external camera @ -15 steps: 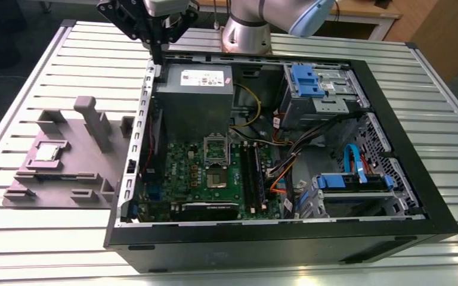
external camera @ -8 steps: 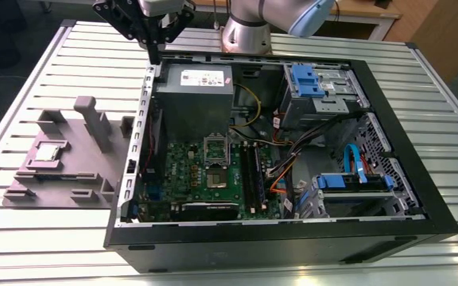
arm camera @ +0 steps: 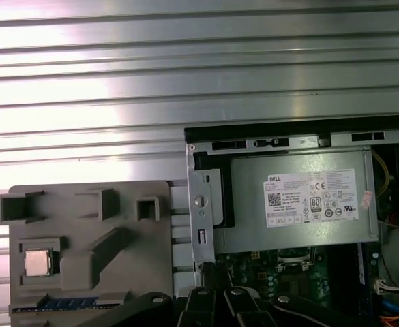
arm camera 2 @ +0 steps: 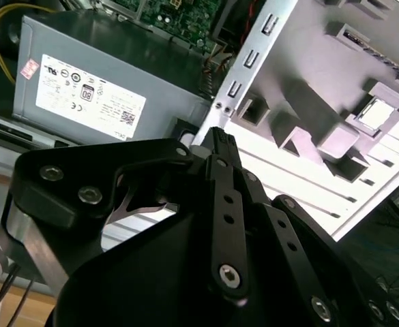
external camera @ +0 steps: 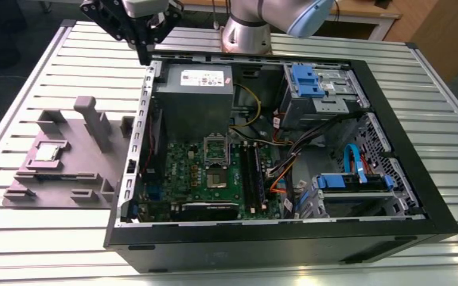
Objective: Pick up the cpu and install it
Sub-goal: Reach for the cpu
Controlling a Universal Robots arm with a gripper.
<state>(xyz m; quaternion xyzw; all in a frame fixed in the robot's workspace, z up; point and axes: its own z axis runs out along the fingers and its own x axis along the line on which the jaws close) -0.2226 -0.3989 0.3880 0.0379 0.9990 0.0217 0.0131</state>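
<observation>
Our gripper hangs pressed together and empty over a corner of the computer case, so we should open it squarely above the cpu, lying near the outer edge of the grey holder.

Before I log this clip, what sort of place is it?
Probably a robot lab's computer-assembly bench: an open computer case lies on a slatted metal table, beside a grey holder carrying the cpu.

My end effector is matte black; the flat square metal cpu gleams silver on a grey plastic holder; the ribbed metal desk is pale, striped.
</observation>
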